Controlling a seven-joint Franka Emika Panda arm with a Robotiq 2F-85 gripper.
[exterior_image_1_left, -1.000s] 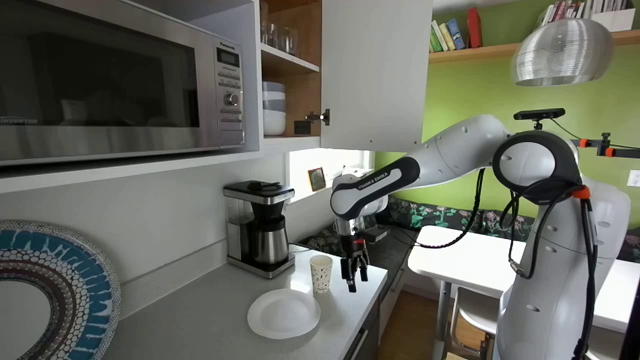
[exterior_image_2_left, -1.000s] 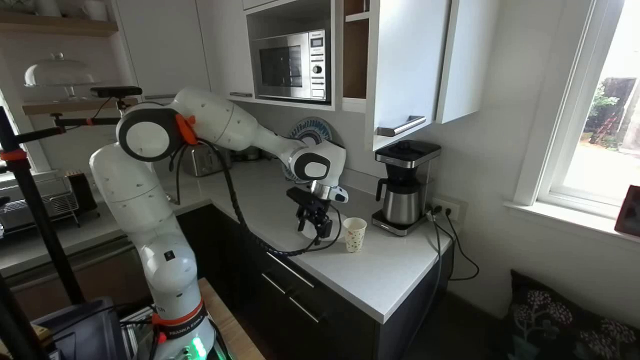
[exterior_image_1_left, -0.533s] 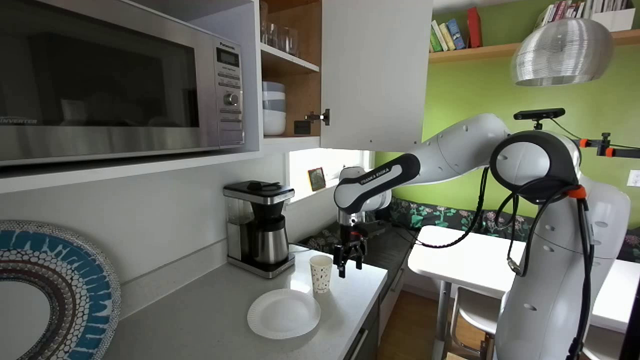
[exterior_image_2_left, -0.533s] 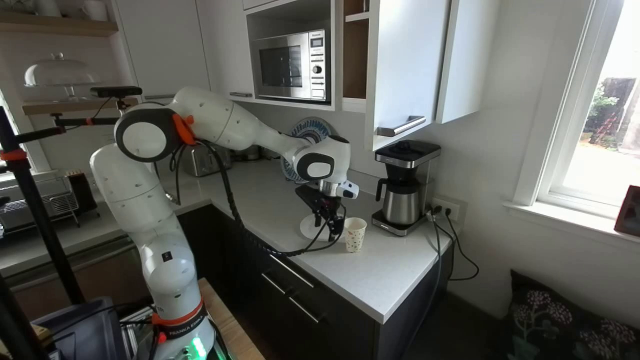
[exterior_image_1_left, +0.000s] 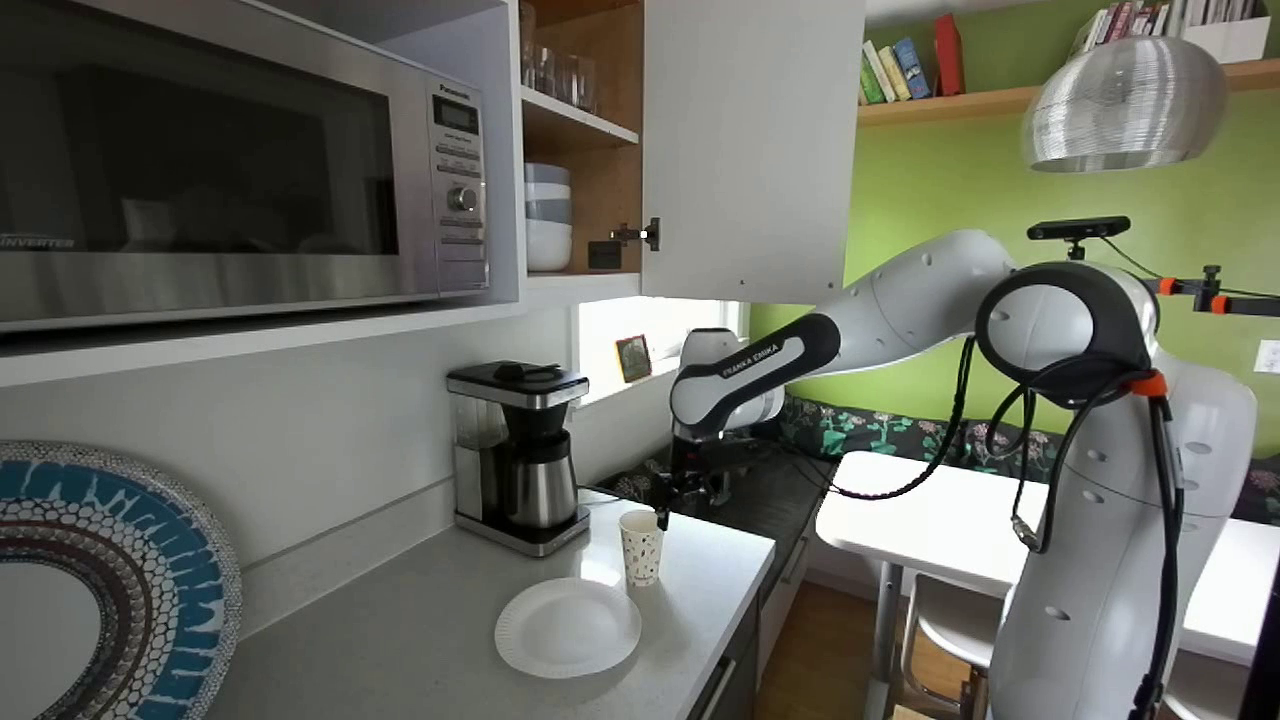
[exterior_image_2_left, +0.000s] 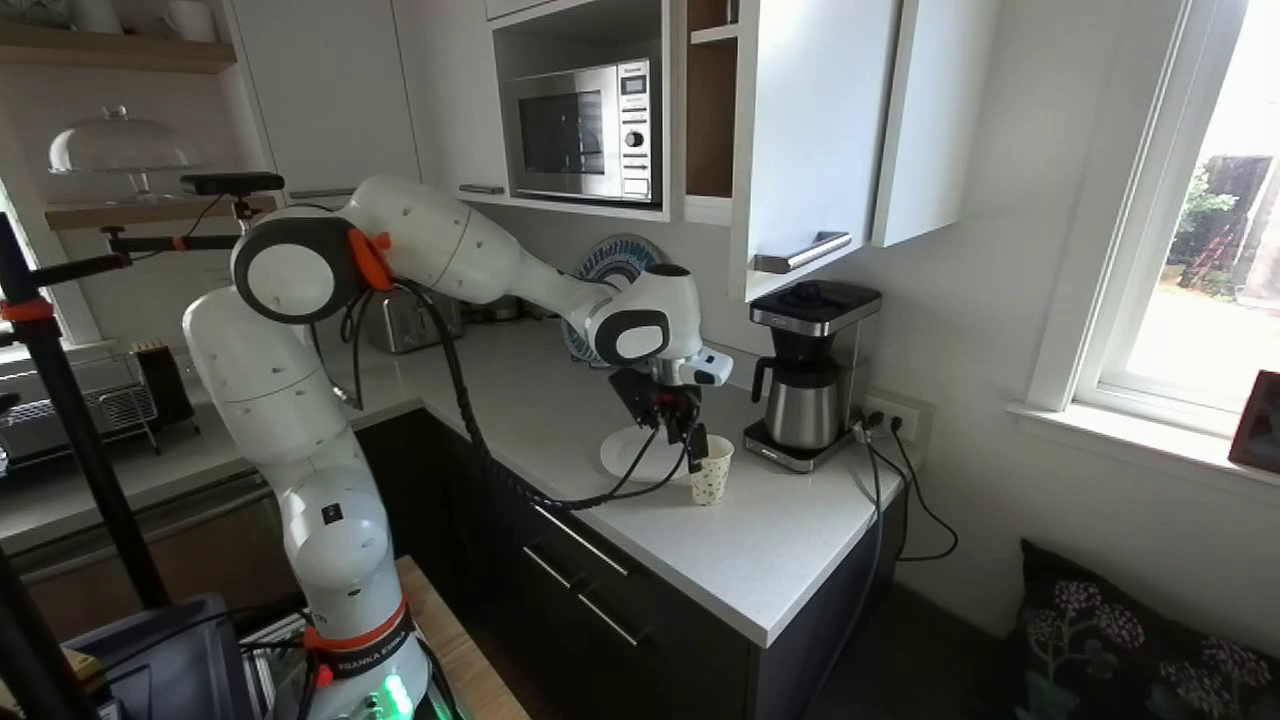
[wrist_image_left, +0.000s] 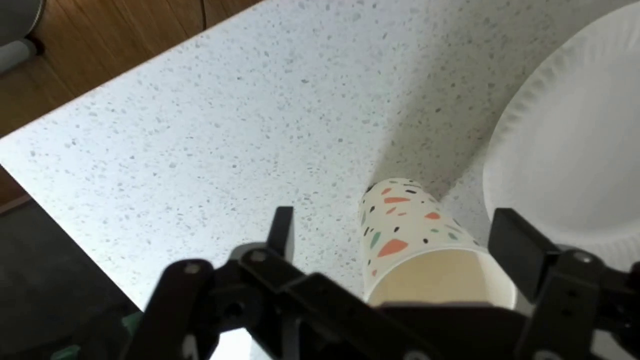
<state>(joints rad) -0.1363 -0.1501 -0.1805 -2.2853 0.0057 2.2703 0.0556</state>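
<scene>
A speckled paper cup stands upright on the counter in both exterior views (exterior_image_1_left: 641, 556) (exterior_image_2_left: 711, 484), and its open mouth faces the camera in the wrist view (wrist_image_left: 395, 220). My gripper (wrist_image_left: 398, 239) is open and empty, with its fingers apart on either side of the cup in the wrist view. In both exterior views my gripper (exterior_image_1_left: 688, 505) (exterior_image_2_left: 690, 445) is close beside the cup at rim height; I cannot tell whether it touches. A white paper plate (exterior_image_1_left: 567, 630) lies near the cup and also shows in the wrist view (wrist_image_left: 575, 145).
A coffee maker (exterior_image_1_left: 520, 460) (exterior_image_2_left: 808, 400) stands against the wall behind the cup. An open cabinet door (exterior_image_1_left: 750, 150) hangs above the counter (exterior_image_2_left: 700, 555), beside a microwave (exterior_image_2_left: 580, 130). A patterned round platter (exterior_image_1_left: 170, 560) leans on the wall. The counter's edge and corner are near the cup.
My gripper has risen, swung more upright, and moved along the counter toward the cup, now overlapping its rim in the exterior views. The cup and plate have not moved.
</scene>
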